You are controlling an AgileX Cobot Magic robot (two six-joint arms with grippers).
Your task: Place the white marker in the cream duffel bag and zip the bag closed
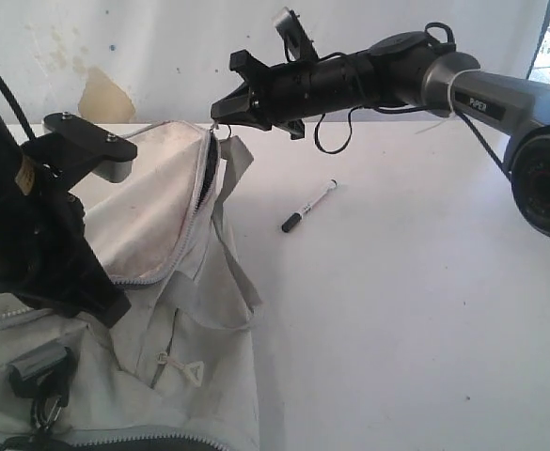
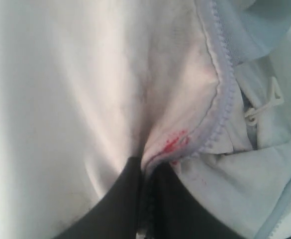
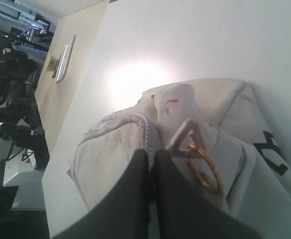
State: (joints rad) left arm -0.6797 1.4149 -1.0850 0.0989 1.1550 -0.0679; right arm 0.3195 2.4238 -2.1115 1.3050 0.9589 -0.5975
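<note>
My left claw [image 2: 146, 168] is clenched on a fold of the cream duffel bag [image 1: 162, 272]. Its black fingers [image 2: 120, 199] pinch the cloth right beside the grey zipper [image 2: 220, 99]. Just past the fingertips the fabric carries a small red smear [image 2: 175, 143], which spells nothing. Farther out from that claw, a white pull tab [image 2: 264, 102] lies on the bag's side.

My right claw [image 3: 151, 158] is clenched as well, gripping the bag's top edge at the end of the zipper and holding it raised. Touching the cloth just beside its fingertips are a pale triangular zipper pull [image 3: 185, 139] and a gold ring [image 3: 205, 172]. Beyond those, bold black print [image 3: 272, 157] sits on the fabric. It is cut off by a fold, and I cannot read it.

The white marker [image 1: 309, 206] lies outside the bag on the white table [image 1: 425, 310], below my right claw and off to its outer side, well apart from my left claw. The dark print on its barrel is too small to read. Behind the right claw, the label on my forearm reads PIPER [image 1: 474, 103].
</note>
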